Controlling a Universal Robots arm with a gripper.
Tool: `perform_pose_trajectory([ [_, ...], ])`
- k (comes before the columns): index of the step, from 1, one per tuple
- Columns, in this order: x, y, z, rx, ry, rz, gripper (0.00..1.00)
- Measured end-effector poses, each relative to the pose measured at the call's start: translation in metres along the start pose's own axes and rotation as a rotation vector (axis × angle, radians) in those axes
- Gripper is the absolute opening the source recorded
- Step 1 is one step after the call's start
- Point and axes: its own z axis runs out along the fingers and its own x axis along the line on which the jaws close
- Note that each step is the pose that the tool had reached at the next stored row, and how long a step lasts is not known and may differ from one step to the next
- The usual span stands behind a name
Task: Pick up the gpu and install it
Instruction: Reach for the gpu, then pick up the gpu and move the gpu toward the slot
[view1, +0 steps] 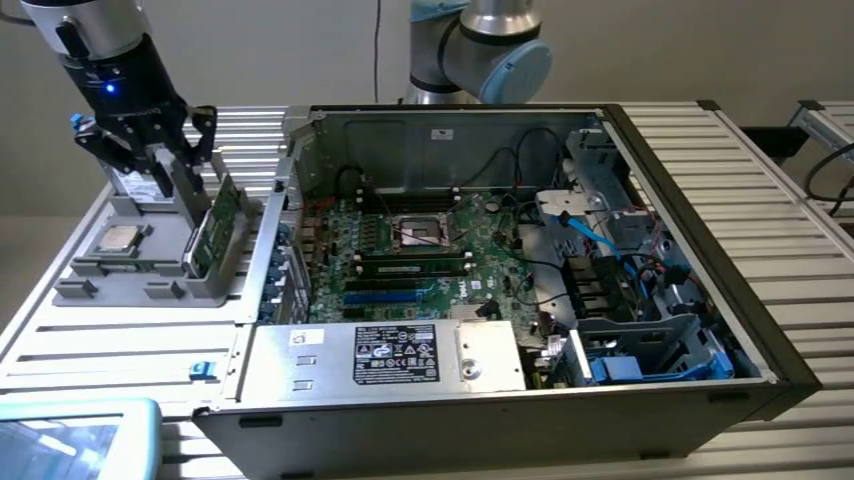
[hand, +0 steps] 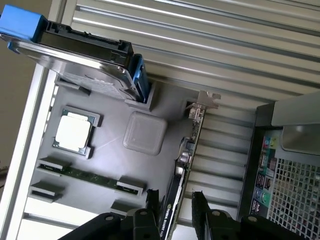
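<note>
The fingers (hand: 200, 206) stand narrowly parted, one on each face of the gpu (hand: 182, 156), with a sliver of daylight between pad and card on one side, so from where I stand nothing is clamped yet. The gripper (view1: 184, 180) hangs straight down over the grey tray (view1: 94, 292), which sits at about nine o'clock from the open computer case (view1: 400, 130) on the exterior view's dial.

The gpu (view1: 214, 225) is upright on its edge in a slot along the tray's case-side rim, with its silver bracket (hand: 204, 100) at the end away from the fingers. I'd call this the pick-up step, at the point of closing; the install has not begun, and the motherboard (view1: 400, 250) lies bare of any card.

The grasp, to my eye, calls for a square squeeze on the card's two flat faces and a straight pull along the slot, with no twist.

Edges to mind: the case's rear wall stands just beside the card at three o'clock, and the drive with blue clips (hand: 85, 60) is at the tray's far end. The processor (hand: 73, 132) and memory stick (hand: 82, 175) lie flat and well apart. Overhead looks open.
</note>
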Motion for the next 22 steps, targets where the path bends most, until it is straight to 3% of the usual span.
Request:
perform_pose_trajectory([
  [7, 0.0002, -0.0012, 0.0012, 0.0008, -0.0025, 0.043, 0.4],
  [22, 0.0004, -0.0014, 0.003, 0.0008, -0.0026, 0.044, 0.4],
])
